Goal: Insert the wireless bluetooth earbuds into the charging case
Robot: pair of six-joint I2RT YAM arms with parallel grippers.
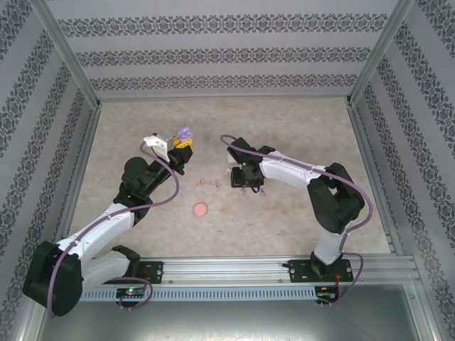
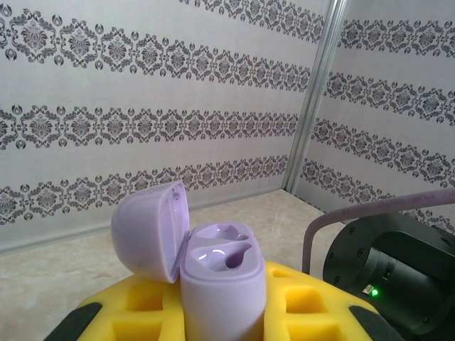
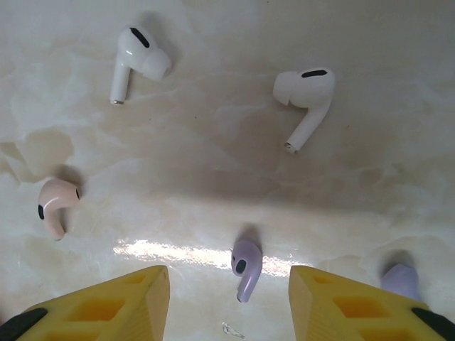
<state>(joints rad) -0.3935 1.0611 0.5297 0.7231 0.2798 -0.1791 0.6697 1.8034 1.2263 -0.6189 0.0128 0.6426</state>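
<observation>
Earbuds on the table, right wrist view: 5 counted.

- white earbuds: 2, 1 at the far left point(image 3: 138, 57) and 1 at the far right point(image 3: 306, 92).
- pinkish earbud point(image 3: 55, 202): 1, at the left.
- purple earbuds: 2, 1 near the centre point(image 3: 247, 264) and 1 at the near right point(image 3: 400, 280), of which only the top shows.

Charging cases: 3 counted.

- purple charging case point(image 2: 224, 284): 1, with 2 sockets, 0 filled.
- pink charging case point(image 1: 201, 209): 1, on the table near the centre.
- white charging case: 1, partly hidden by the right gripper.

Robot arms: 2, the left arm point(image 1: 106, 220) and the right arm point(image 1: 313, 177).
</observation>
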